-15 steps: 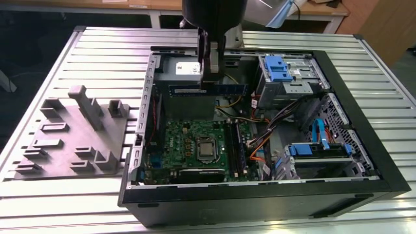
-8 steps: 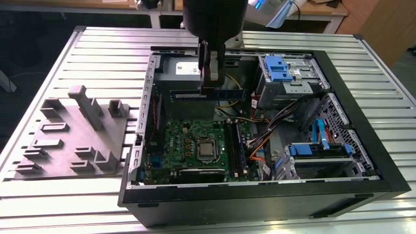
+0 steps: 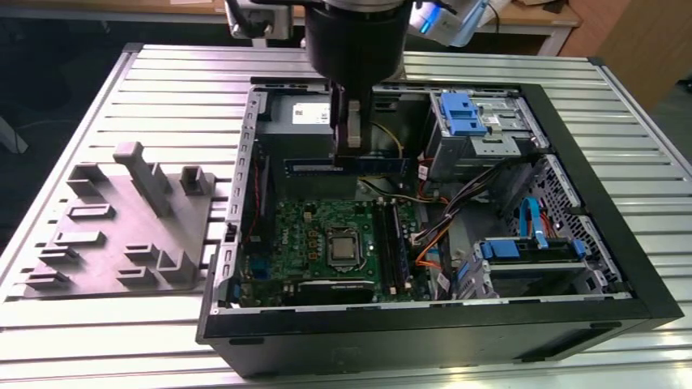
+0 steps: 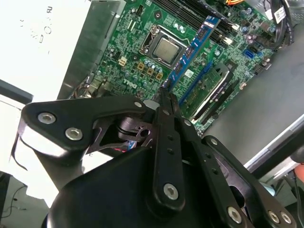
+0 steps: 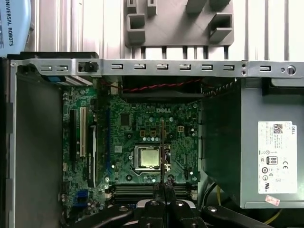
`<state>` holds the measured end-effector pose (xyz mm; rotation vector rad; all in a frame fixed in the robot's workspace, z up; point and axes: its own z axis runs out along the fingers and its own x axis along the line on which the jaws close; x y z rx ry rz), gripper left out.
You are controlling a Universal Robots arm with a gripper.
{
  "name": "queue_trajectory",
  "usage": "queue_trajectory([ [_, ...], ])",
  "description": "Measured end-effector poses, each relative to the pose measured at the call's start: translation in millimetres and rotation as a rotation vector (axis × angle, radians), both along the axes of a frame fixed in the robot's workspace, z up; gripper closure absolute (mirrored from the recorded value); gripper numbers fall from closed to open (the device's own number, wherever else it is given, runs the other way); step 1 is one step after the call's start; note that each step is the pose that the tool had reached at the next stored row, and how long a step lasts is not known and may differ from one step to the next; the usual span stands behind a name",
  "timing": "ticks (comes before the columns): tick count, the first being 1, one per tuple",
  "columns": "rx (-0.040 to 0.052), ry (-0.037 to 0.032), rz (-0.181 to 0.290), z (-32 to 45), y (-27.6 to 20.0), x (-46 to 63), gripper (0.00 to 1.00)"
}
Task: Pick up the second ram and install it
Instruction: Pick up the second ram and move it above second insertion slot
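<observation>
The second ram (image 3: 373, 164) is a long, thin dark-blue stick held level above the open computer case, just in front of the grey power-supply box (image 3: 297, 113). My gripper (image 3: 348, 152) comes down from above and is shut on the stick near its middle. In the second wrist view the ram (image 4: 192, 50) sticks out past the fingertips (image 4: 164, 97) over the green motherboard (image 4: 142, 52). In the first wrist view the ram (image 5: 163, 147) shows edge-on as a thin line above the processor socket (image 5: 147, 157). The long dark memory slots (image 3: 395, 251) lie lower on the motherboard (image 3: 313, 231).
The black case wall (image 3: 433, 328) rings the work area. Drive cages with blue parts (image 3: 476, 113) (image 3: 530, 247) and cable bundles (image 3: 443, 219) fill the exterior view's right side. A grey moulded fixture (image 3: 119, 227) lies outside the case on the slatted table (image 3: 173, 81).
</observation>
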<state>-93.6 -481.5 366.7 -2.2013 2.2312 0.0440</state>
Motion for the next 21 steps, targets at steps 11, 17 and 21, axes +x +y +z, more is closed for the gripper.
queue_trajectory([
  [11, 0.0002, -0.0001, -0.007, -20.1, 0.0, 0.1, 0.89],
  [17, 0.0004, -0.0002, -0.009, -30.9, 0.0, 0.4, 0.89],
  [21, 0.0006, 0.0000, -0.009, -38.2, 0.0, 0.5, 0.89],
])
